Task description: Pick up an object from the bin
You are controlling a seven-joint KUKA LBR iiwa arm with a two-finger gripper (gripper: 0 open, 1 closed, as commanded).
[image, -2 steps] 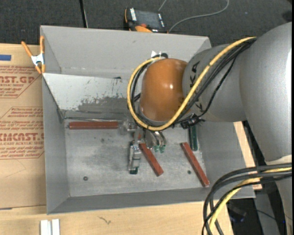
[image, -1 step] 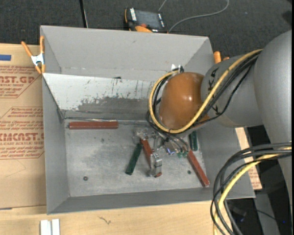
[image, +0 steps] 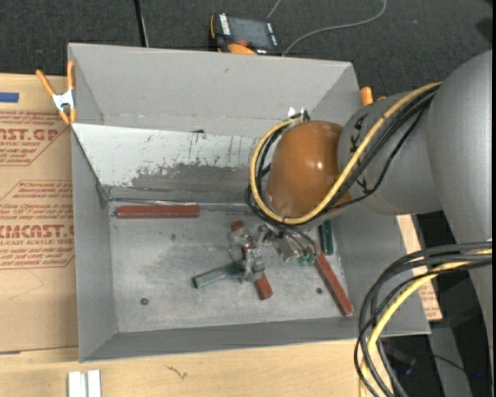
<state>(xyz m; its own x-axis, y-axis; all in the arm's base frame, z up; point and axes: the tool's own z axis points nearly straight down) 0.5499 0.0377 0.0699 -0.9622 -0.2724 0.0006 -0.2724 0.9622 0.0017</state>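
Observation:
My gripper [image: 250, 253] hangs below the arm's orange cover, low over the bin floor right of the middle. Its tip is at the right end of a dark green pen-like tool [image: 217, 277] that lies slanted on the floor. A small red-brown block [image: 264, 287] lies just below and to the right of the gripper. A tiny red piece [image: 237, 225] sits just above it. Whether anything is in the gripper's grasp is hidden by its metal parts.
A long red-brown stick [image: 157, 212] lies along the foot of the back wall at the left. Another red-brown stick [image: 334, 284] lies slanted by the right wall, with a small green piece [image: 326, 237] above it. The arm and cables cover the bin's right side.

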